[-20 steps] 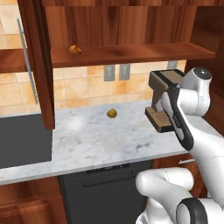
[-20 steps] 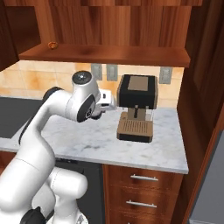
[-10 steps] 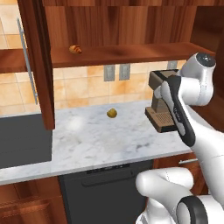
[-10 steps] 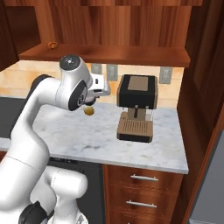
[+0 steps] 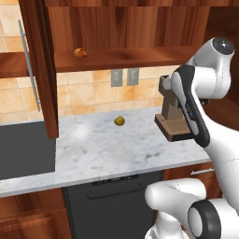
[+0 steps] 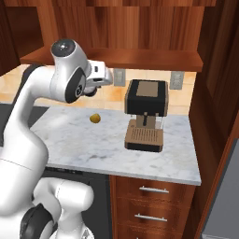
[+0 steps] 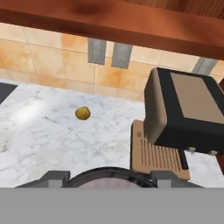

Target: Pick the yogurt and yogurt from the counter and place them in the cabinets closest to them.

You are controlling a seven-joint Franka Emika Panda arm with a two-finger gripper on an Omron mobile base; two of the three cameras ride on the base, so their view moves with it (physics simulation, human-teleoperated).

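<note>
A yogurt with a dark round rim and a pale top sits at the bottom of the hand view, between my two fingertips. My gripper is shut on it, held high above the marble counter and just under the wooden shelf of the wall cabinets. In the left base view the forearm hides the hand, and the cabinet's door stands open at the left of the shelf.
A yellow-brown ball lies on the counter near the tiled wall. A black and tan coffee machine stands to its right. A small brown pastry rests on the shelf.
The arm has risen and swung left, lifting the hand with the yogurt from beside the coffee machine up towards the shelf. The ball and machine have stayed put.
</note>
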